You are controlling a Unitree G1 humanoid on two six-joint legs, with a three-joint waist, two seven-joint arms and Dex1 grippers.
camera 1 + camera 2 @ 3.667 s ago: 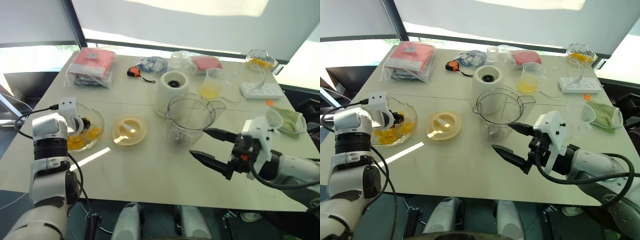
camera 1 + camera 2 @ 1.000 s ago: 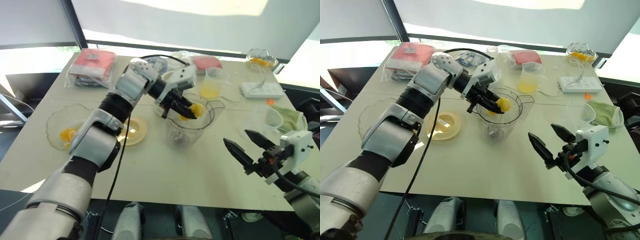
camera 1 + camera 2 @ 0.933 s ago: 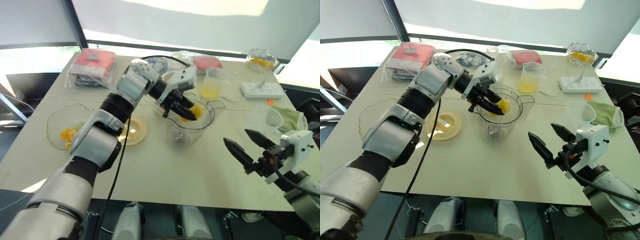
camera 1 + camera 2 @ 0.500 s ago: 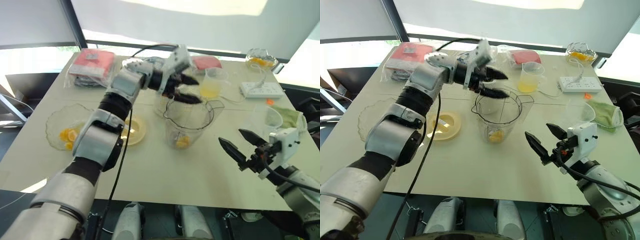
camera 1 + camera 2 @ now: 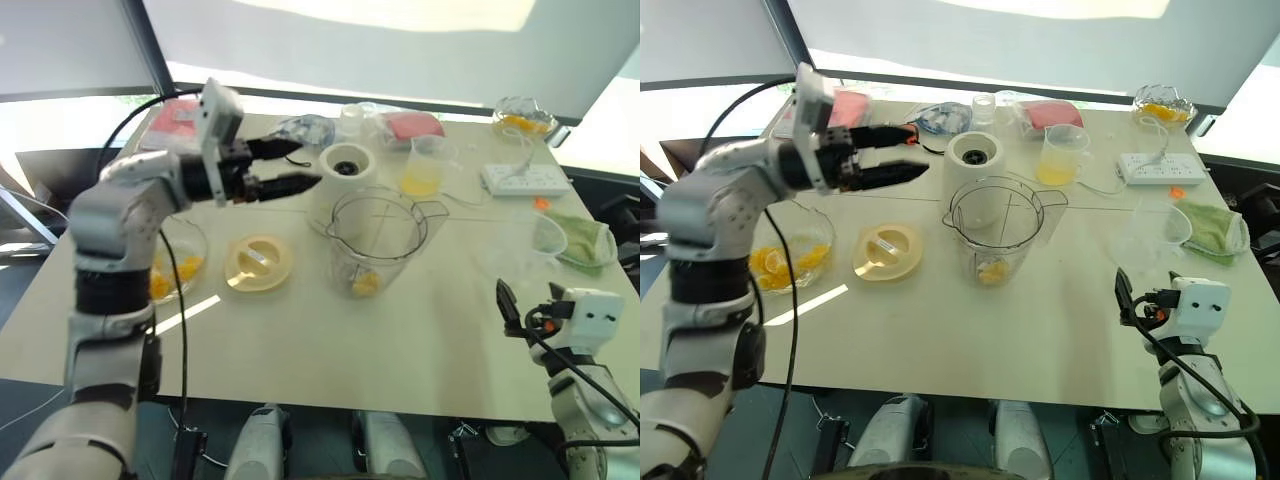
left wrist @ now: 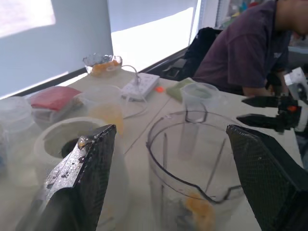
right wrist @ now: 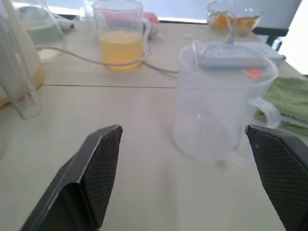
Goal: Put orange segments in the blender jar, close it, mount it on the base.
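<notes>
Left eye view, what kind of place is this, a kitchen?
Likely a lab or office room rather than a kitchen: a plain table by big shaded windows, a power strip near the blender jar, and a person close by.

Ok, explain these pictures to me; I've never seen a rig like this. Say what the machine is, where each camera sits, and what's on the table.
This is a humanoid robot; each arm ends in a black two-fingered gripper. Two pictures come from its head, looking down at the table; two from cameras on its wrists. The left gripper is open and empty, above the table beside the white blender base. The right gripper, also open and empty, is near the table's front right corner. On the table: the clear blender jar with orange segments inside, its yellow lid, and a glass bowl of more.
</notes>
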